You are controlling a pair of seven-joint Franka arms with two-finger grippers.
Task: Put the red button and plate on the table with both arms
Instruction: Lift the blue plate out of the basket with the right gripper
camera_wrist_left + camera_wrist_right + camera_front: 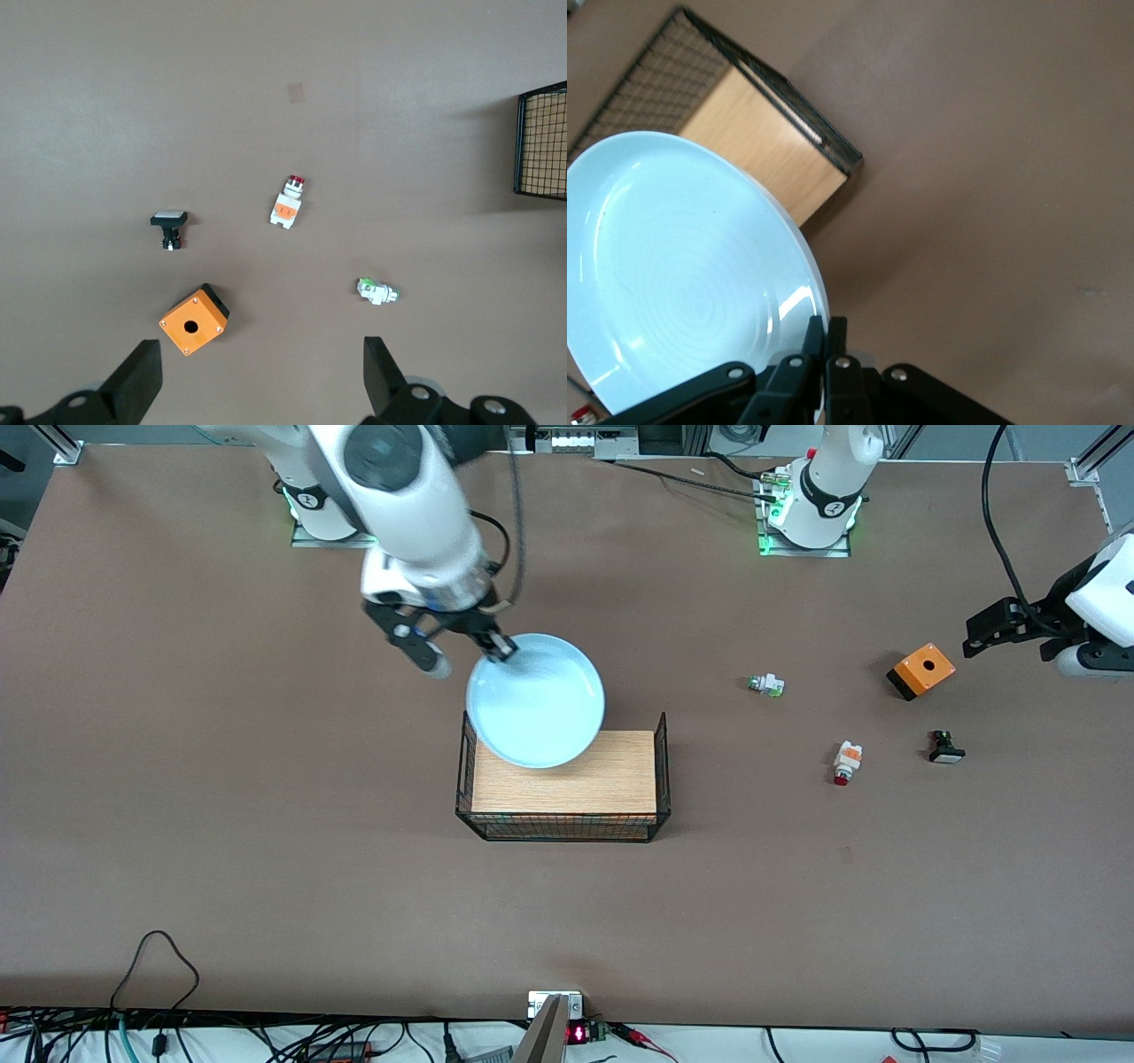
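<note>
The pale light-blue plate (536,701) is up in the air, tilted, over the wooden board with mesh sides (567,786). My right gripper (498,648) is shut on the plate's rim; the right wrist view shows the fingers of that gripper (825,332) pinched on the plate's (673,274) edge. The red button (846,762) lies on the table (266,824) toward the left arm's end. My left gripper (983,633) is open and empty in the air beside the orange box (921,670). In the left wrist view the red button (286,202) lies well ahead of the left gripper (261,381).
A white-green part (766,685), an orange box with a hole, and a black part with a white cap (945,748) lie around the red button. They show in the left wrist view too: the white-green part (378,291), the box (195,320), the capped part (169,227).
</note>
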